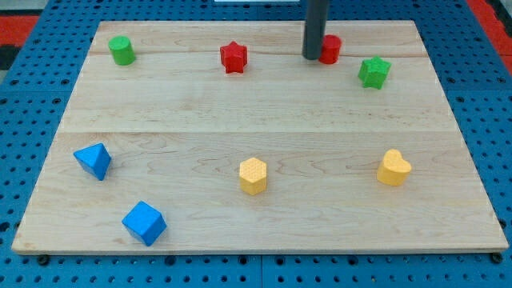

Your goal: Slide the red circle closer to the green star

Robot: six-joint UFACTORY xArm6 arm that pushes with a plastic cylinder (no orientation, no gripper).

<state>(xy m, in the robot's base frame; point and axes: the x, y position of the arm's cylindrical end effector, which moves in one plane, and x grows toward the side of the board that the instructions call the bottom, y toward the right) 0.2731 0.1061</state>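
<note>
Partly hidden behind the dark rod [315, 28]: the red circle [331, 49], only its right portion showing, near the board's top edge. Cut off by the view's top: the rod's upper length. Impossible to tell from this angle whether my tip [312, 58] actually presses the red circle or merely stands just beside it on the left; no gap visible between the two.

Just right of the red circle and slightly lower, apart from it: the green star [374, 72]. Left of the red circle, beyond the rod: a red star [234, 58], and far to the left along the same top strip, a green cylinder [122, 50].

Well below the red circle, toward the view's bottom: a yellow hexagon [253, 176] down and to the left, a yellow heart [394, 168] down and to the right. Farthest from the red circle, at the lower left: two blue blocks, an upper one of pyramid-like shape [94, 161] and a lower blue cube [144, 223].

Beneath everything: a pale wooden board [200, 120] on a blue perforated surface [32, 272]. Between red circle and green star, bare wood only.

No jaws on this tool: a plain rod, holding nothing, tip down on the board at the red circle's left side.
</note>
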